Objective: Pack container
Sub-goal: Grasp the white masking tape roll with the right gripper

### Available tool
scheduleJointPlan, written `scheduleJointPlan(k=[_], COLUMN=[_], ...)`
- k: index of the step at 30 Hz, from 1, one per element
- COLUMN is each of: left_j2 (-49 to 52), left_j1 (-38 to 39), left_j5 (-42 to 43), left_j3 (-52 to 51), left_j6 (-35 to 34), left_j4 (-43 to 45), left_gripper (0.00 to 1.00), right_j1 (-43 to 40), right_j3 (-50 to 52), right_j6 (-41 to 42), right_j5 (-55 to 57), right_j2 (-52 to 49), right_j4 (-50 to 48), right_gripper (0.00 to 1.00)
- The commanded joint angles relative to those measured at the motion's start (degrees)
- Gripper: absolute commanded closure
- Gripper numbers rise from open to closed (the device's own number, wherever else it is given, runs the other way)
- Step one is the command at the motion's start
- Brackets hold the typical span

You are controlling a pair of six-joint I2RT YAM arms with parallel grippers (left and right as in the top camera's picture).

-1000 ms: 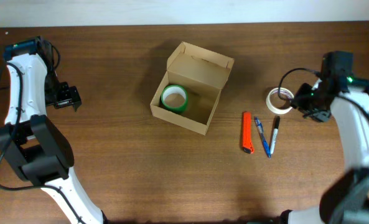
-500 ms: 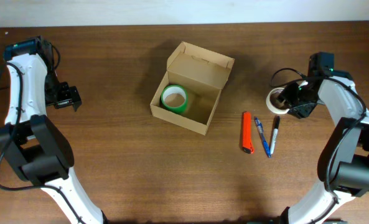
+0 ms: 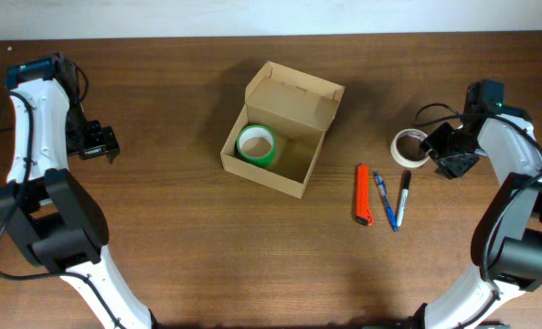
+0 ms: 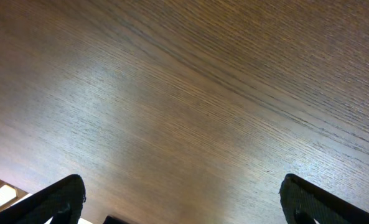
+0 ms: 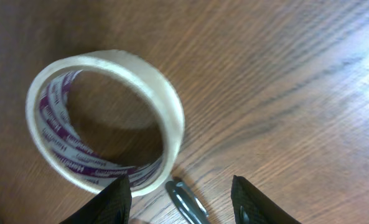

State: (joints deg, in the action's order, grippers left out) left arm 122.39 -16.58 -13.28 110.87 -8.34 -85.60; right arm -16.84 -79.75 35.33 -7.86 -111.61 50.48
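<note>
I'm hovering right gripper (image 5: 181, 190) half-spread, pinching nothing, gap sized for wall of clear tape roll (image 5: 103, 118) just ahead of fingertips (image 5: 112, 199). Container (image 3: 284, 128) sitting well beyond roll, flap up for loading, green tape roll (image 3: 256, 144) inside. Left gripper (image 4: 184, 205) idling fully spread over table (image 4: 184, 93), out of way.

Tan container (image 3: 293, 99); roll (image 3: 243, 146) looks green.

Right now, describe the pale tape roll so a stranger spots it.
From the cardboard box mid-table, look right to the black pen. The tape roll lies flat just beyond its far end. It's whitish-clear with purple print, unlike the green roll in the box.
</note>
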Motion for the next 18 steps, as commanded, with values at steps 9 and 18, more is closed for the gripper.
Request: scheduleJointPlan(k=[9,18], left_j2=[-0.5,-0.5], left_j1=[-0.1,-0.1], left_j5=[0.4,0.4], left_j3=[-0.4,-0.4], left_j6=[0.7,0.7], left_j4=[0.2,0.2], left_gripper=[0.00,0.00], right_j1=[0.1,1.4], right_j3=[-1.5,-1.5], right_j6=[7.2,7.2], right_j5=[4.0,1.5], right_j2=[-3.0,-7.3], right_j4=[-0.5,-2.8], right_gripper=[0.47,0.47])
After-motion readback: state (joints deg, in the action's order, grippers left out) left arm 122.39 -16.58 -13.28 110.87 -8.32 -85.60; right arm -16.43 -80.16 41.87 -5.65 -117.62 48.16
